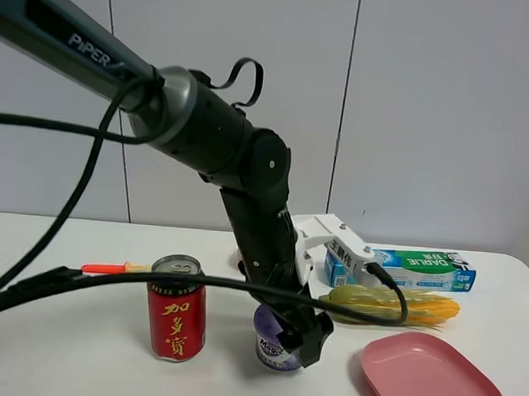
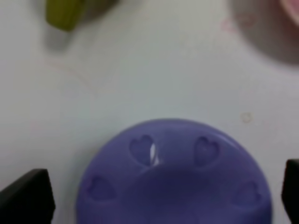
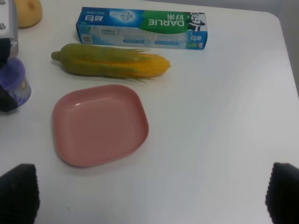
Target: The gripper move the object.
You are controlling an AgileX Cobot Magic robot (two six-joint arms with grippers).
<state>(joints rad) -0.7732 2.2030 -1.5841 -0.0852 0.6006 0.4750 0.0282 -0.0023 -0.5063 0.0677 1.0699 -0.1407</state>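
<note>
Exterior high view: the white counter point(image 1: 75, 357) carries every item. The dark left arm point(image 1: 240, 156) slopes down from the upper left to the middle of the counter, toward its near edge.

1. Pink plate point(image 1: 433, 383): lies flat and bare at the near right corner.
2. Toothpaste box point(image 1: 422, 266): lies flat along the far edge, toward the right corner.
3. Corn cob point(image 1: 393, 306): lies between the box and the plate, apart from both.
4. Red can point(image 1: 176, 323): stands upright near the middle of the near edge.
5. Tub point(image 1: 271, 347): purple lid, white label. It stands upright on the counter, just beside the can on the side of the right edge, not touching it.
6. Left hand point(image 1: 299, 335): lowered over the tub. In the left wrist view its black fingers point(image 2: 25, 198) flank the lid with bare counter showing on each side. The jaws are spread and grip nothing.
7. Right hand point(image 3: 149, 196): fingertips spread wide above bare counter, holding nothing.
8. Orange stick point(image 1: 103, 267): lies behind the can, toward the far edge.
</note>
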